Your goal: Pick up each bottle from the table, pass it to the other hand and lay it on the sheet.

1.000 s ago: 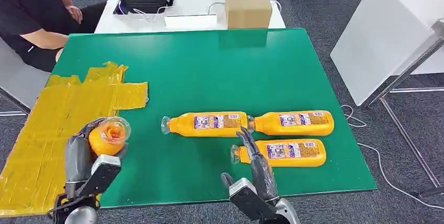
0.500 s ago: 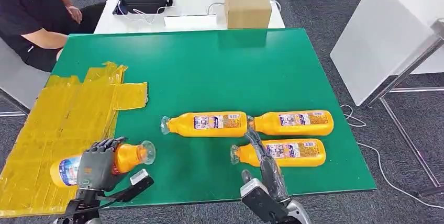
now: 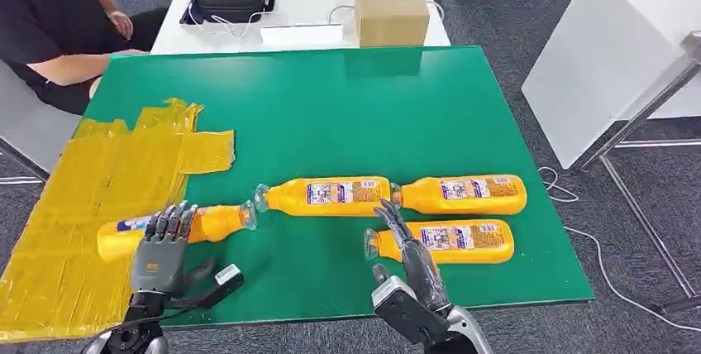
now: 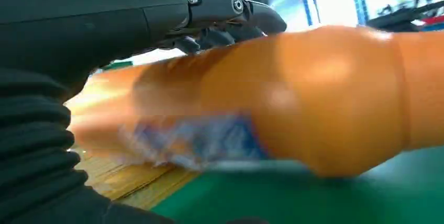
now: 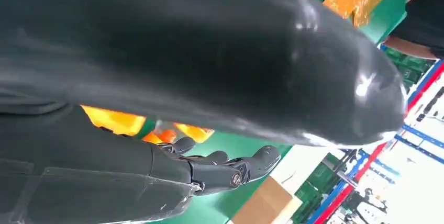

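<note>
Left hand (image 3: 159,248) over bottle (image 3: 178,228)

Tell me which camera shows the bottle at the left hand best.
Head view: the whole bottle lies half on the yellow sheet, the left hand over its middle. The left wrist view shows a blurred orange close-up; in the right wrist view I can't identify it.

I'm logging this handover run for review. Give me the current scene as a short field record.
left hand: fingers over a bottle lying across the yellow sheet's edge; grip unclear
right hand: open, holding nothing, over the near bottle
bottles on green table: two end to end, one nearer
person: seated at the far left
</note>
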Controlling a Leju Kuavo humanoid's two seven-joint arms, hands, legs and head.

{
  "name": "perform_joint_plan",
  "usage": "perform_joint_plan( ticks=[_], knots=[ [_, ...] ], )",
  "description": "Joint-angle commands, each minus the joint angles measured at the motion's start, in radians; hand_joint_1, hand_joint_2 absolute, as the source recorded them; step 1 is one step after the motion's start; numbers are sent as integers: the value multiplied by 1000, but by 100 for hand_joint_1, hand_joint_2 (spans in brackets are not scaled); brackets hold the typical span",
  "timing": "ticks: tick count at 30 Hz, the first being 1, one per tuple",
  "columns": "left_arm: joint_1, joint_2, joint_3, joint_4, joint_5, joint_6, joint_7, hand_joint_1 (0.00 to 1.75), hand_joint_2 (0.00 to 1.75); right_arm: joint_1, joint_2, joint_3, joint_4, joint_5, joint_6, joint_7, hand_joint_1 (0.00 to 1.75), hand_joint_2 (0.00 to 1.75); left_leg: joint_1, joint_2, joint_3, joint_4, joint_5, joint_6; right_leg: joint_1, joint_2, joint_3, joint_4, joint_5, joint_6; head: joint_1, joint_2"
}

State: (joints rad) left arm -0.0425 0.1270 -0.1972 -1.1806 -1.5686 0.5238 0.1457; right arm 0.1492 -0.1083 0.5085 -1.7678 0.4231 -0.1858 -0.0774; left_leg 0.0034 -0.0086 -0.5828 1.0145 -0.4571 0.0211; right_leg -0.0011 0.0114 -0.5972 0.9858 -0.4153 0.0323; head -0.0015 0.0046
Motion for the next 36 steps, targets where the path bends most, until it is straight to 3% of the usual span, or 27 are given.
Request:
perform_joint_plan(
  ticks=[1, 7, 9, 10, 12, 13, 14, 15, 18, 28, 29, 32, 36],
  knots=[
    [-18, 19, -35, 109, -2, -5, 3, 0, 0, -21, -3, 7, 53, -2, 0, 5, 0, 0, 0, 2, 5, -2, -1, -1, 0, 0, 5, -2, 0, 0, 0, 0],
    [-11, 21, -28, 86, -2, 52, 28, 0, 0, -18, -8, 15, 54, -3, -8, 12, 0, 0, 0, 2, 7, -3, -1, -1, 0, 1, 6, -2, -1, 0, 0, 0],
    [9, -10, 17, 47, 17, 147, -8, 0, 0, -15, -18, 23, 54, -6, -17, 15, 0, 0, 0, 2, 7, -2, -1, -1, 0, 1, 6, -2, -1, 0, 0, 0],
    [30, -25, 41, -15, 102, 174, -73, 0, 0, -10, -24, 26, 55, -8, -22, 16, 0, 0, 0, 2, 5, -2, -1, -1, 0, 1, 4, -2, 0, 0, 0, 0],
    [97, -186, 261, -255, 379, 174, -409, 0, 0, 11, -42, 34, 48, -12, -64, 10, 0, 0, 0, 2, 7, -2, -2, -1, 1, 0, 7, -2, -1, 0, 0, 0],
    [100, -254, 338, -273, 469, 174, -532, 0, 0, 27, -50, 40, 38, -5, -89, 7, 0, 0, 1, 2, 3, 0, -2, 0, 1, 1, 4, -1, -1, 0, 0, 0],
    [110, -305, 349, -315, 771, 174, -692, 0, 0, 67, -49, 44, 10, 17, -146, 9, 0, 0, 1, 1, 3, 1, -3, 0, 1, -1, 4, -1, -2, 1, 0, 0],
    [122, -317, 320, -376, 932, 174, -746, 0, 0, 95, -59, 61, -19, 52, -195, 26, 0, 0, 1, -2, 0, 2, -1, 0, 1, -4, 1, 0, -1, 1, -1, 0],
    [171, -334, 244, -541, 1313, 104, -813, 0, 0, 143, -132, 105, -95, 115, -300, 104, 0, 0, -1, -5, 1, 2, -3, 1, 0, -6, 3, 0, -4, 1, 1, 0],
    [195, -352, 184, -572, 1665, -62, -834, 0, 0, 128, -180, 141, -69, 143, -321, 176, 0, 0, -2, 1, 1, 0, -5, 3, -1, 0, 1, -1, -3, 3, 0, 0],
    [199, -353, 181, -575, 1699, -86, -820, 0, 0, 128, -191, 147, -61, 161, -316, 193, 0, 175, -2, 1, 3, -1, -5, 3, -1, -1, 3, -2, -3, 3, 0, 0],
    [218, -351, 178, -591, 1747, -131, -804, 0, 0, 149, -241, 161, -75, 185, -323, 231, 0, 175, -2, 1, 7, -1, -6, 3, -1, -1, 7, -3, -4, 3, 0, 0],
    [219, -350, 178, -592, 1747, -131, -804, 0, 0, 153, -245, 160, -75, 185, -325, 231, 0, 175, -2, 0, 4, -1, -6, 3, -1, -1, 5, -2, -4, 3, 0, 0]
  ],
)
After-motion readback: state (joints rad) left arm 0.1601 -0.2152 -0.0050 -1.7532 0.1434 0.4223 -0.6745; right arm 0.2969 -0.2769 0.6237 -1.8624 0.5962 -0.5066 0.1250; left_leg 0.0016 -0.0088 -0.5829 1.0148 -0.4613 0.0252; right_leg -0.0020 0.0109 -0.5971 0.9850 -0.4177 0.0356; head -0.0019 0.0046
